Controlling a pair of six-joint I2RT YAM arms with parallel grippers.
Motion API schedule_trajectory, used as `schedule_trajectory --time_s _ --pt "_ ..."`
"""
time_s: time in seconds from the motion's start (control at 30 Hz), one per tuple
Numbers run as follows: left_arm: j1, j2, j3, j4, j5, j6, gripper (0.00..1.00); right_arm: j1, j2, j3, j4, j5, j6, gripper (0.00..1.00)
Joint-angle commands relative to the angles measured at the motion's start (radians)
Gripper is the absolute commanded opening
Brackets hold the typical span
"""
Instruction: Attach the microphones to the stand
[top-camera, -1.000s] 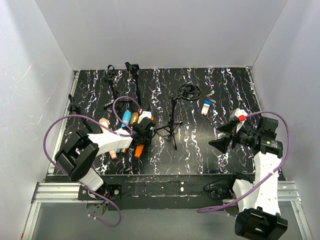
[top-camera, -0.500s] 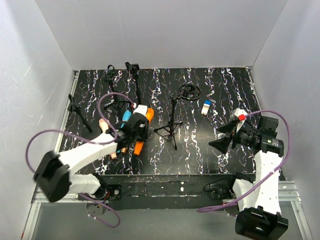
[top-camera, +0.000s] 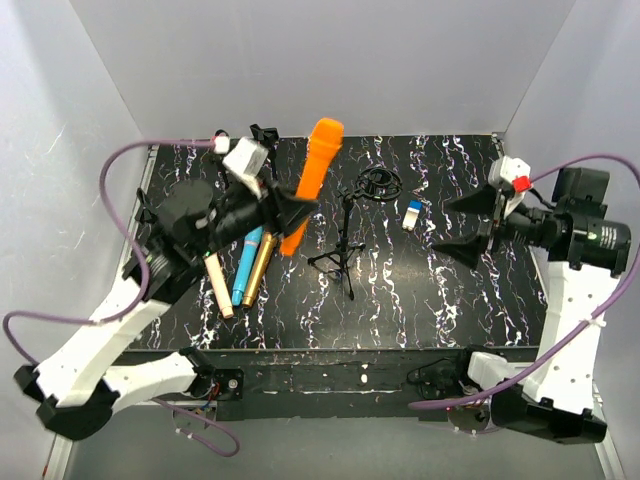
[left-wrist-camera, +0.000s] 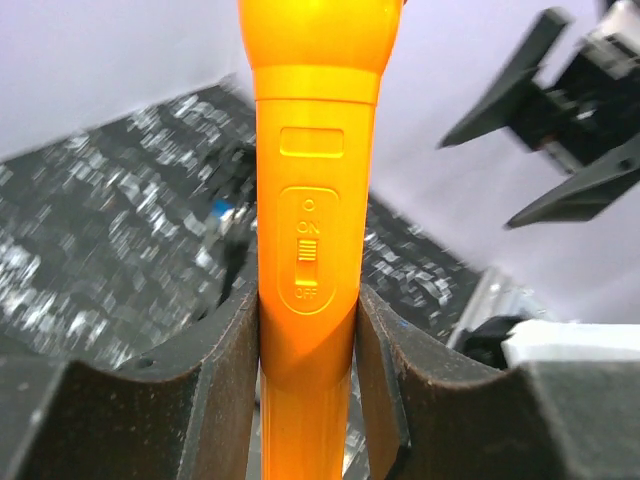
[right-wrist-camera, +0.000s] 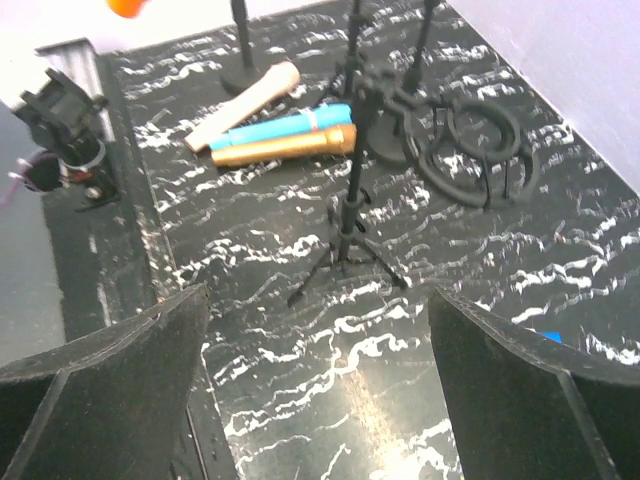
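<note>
My left gripper (top-camera: 283, 205) is shut on the orange microphone (top-camera: 310, 182) and holds it high above the table, head up and tilted right; the left wrist view shows its body (left-wrist-camera: 308, 200) clamped between both pads. The pink-beige (top-camera: 216, 283), light blue (top-camera: 245, 265) and gold-bronze (top-camera: 260, 267) microphones lie side by side on the black marbled table; they also show in the right wrist view (right-wrist-camera: 290, 128). A tripod stand with a ring holder (top-camera: 374, 184) stands mid-table. My right gripper (top-camera: 470, 226) is open and empty, raised at the right.
Two more black stands (top-camera: 262, 140) stand at the back left, another (top-camera: 148, 212) at the far left edge. A small blue-and-white block (top-camera: 412, 213) lies right of the ring stand. White walls enclose the table on three sides.
My left arm has lifted the orange microphone from the row on the table up and back. My right arm has risen and moved back.
</note>
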Motion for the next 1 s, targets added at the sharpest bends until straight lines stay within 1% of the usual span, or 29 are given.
schedule_trajectory --time_s 0.0,0.07,0.13,0.17,0.27,0.3,0.33,0.37,0.4,0.43,0.47,0.53,0.57,0.6,0.63,0.7,0.77,0.97 --pt "-0.004 0.248 0.197 0.130 0.283 -0.031 0.00 0.088 0.086 0.216 -0.207 -0.088 0.141 0.96" --pt "-0.016 0.341 0.274 0.198 0.312 -0.038 0.00 0.134 0.118 0.299 -0.140 -0.114 0.268 0.95" --pt "-0.028 0.424 0.353 0.241 0.314 -0.046 0.00 0.152 0.123 0.321 0.045 -0.157 0.528 0.95" --pt "-0.036 0.461 0.375 0.264 0.305 -0.049 0.00 0.152 0.109 0.301 0.205 -0.186 0.678 0.95" --pt "-0.066 0.546 0.418 0.350 0.277 -0.069 0.00 0.152 0.044 0.151 0.863 -0.210 1.291 0.94" --pt "-0.080 0.564 0.427 0.374 0.267 -0.075 0.00 0.152 0.038 0.113 1.029 -0.194 1.466 0.93" --pt "-0.092 0.586 0.438 0.385 0.259 -0.078 0.00 0.152 0.044 0.091 1.181 -0.181 1.591 0.93" --pt "-0.108 0.606 0.450 0.428 0.250 -0.080 0.00 0.152 0.053 0.076 1.284 -0.168 1.712 0.92" --pt "-0.122 0.619 0.459 0.441 0.240 -0.080 0.00 0.151 0.060 0.060 1.387 -0.149 1.795 0.91" --pt "-0.129 0.635 0.470 0.451 0.230 -0.081 0.00 0.149 0.066 0.051 1.447 -0.128 1.857 0.90" --pt "-0.140 0.644 0.475 0.464 0.220 -0.083 0.00 0.146 0.070 0.051 1.452 -0.099 1.874 0.89" --pt "-0.151 0.653 0.472 0.487 0.191 -0.086 0.00 0.132 0.075 0.071 1.381 -0.048 1.836 0.89" --pt "-0.155 0.650 0.469 0.494 0.179 -0.088 0.00 0.128 0.078 0.109 1.300 -0.014 1.748 0.88" --pt "-0.157 0.649 0.460 0.503 0.167 -0.091 0.00 0.123 0.083 0.150 1.140 0.025 1.661 0.88" --pt "-0.158 0.644 0.449 0.513 0.158 -0.092 0.00 0.123 0.087 0.198 1.020 0.080 1.560 0.88" --pt "-0.160 0.635 0.435 0.527 0.139 -0.095 0.00 0.122 0.087 0.253 0.899 0.173 1.462 0.88" --pt "-0.160 0.630 0.427 0.528 0.127 -0.094 0.00 0.120 0.086 0.279 0.845 0.220 1.428 0.87" --pt "-0.166 0.642 0.435 0.545 0.113 -0.103 0.00 0.122 0.063 0.266 0.785 0.366 1.448 0.84"
